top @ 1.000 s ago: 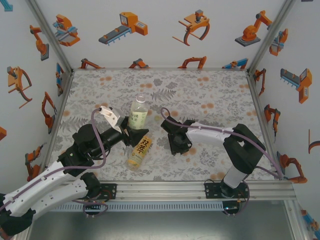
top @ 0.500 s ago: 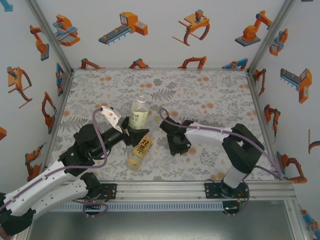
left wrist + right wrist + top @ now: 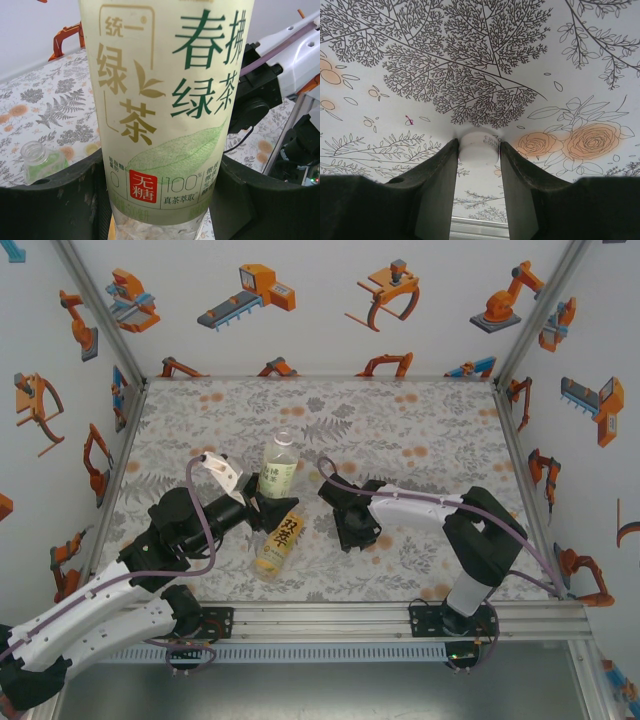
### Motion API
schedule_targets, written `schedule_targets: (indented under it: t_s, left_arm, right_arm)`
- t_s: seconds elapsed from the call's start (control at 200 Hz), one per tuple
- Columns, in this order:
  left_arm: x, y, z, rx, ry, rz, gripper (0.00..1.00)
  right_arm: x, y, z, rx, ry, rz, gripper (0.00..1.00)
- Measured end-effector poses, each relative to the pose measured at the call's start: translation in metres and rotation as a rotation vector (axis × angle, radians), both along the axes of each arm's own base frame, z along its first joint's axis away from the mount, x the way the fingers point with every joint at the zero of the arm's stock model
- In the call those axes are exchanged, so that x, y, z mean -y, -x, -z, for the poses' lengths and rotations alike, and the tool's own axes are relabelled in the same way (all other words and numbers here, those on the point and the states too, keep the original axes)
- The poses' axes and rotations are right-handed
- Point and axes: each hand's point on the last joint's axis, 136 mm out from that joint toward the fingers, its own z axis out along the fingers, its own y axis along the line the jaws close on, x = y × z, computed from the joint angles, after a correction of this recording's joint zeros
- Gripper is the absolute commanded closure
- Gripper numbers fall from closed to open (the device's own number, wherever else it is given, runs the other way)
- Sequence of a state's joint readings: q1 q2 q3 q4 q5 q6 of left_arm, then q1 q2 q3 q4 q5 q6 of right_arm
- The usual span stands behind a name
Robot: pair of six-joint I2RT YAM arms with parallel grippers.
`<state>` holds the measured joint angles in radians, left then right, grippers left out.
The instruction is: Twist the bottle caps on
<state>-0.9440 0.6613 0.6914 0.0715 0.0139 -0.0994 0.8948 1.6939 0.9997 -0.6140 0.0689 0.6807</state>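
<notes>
Left wrist: left fingers [image 3: 55, 200] clamped on upright pale-label bottle [image 3: 165, 100], held between them | right wrist: right fingers [image 3: 432, 190] pinching white cap [image 3: 478, 146] between tips, apparently on desk [image 3: 570, 60] | top external: amber bottle [image 3: 280, 540] lying just beside left fingers

**Cut Off and Covered**

The green-label bottle [image 3: 165, 100] runs off the top and bottom of the left wrist frame. At lower left, a dark finger [image 3: 50, 200] hides the base of the short bottle [image 3: 39, 159]. In the right wrist frame, fingers [image 3: 432, 190] cover the sides of the white cap [image 3: 478, 145], and its embossed marking is too small to read.
</notes>
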Motion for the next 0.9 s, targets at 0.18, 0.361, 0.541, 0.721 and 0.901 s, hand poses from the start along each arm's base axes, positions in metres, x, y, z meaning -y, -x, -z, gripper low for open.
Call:
schedule_targets:
  t_s: [0.18, 0.361, 0.541, 0.721, 0.901]
  left_arm:
    - [0.000, -0.001, 0.000, 0.000, 0.000, -0.004, 1.00]
    - [0.003, -0.003, 0.004, -0.005, -0.014, -0.003, 1.00]
    - [0.011, 0.000, 0.020, -0.011, -0.105, 0.041, 1.00]
    - [0.021, 0.009, 0.023, 0.022, -0.243, 0.130, 1.00]
    - [0.023, 0.019, 0.025, 0.086, -0.358, 0.200, 1.00]
  right_arm:
    - [-0.001, 0.000, 0.000, -0.001, 0.002, -0.002, 0.67]
    - [-0.001, 0.001, -0.001, -0.002, 0.002, -0.002, 0.71]
    - [-0.004, 0.000, -0.015, 0.022, -0.035, -0.007, 0.73]
    - [-0.013, -0.004, -0.060, 0.109, -0.150, -0.061, 0.80]
    - [-0.018, -0.007, -0.125, 0.262, -0.275, -0.162, 0.84]
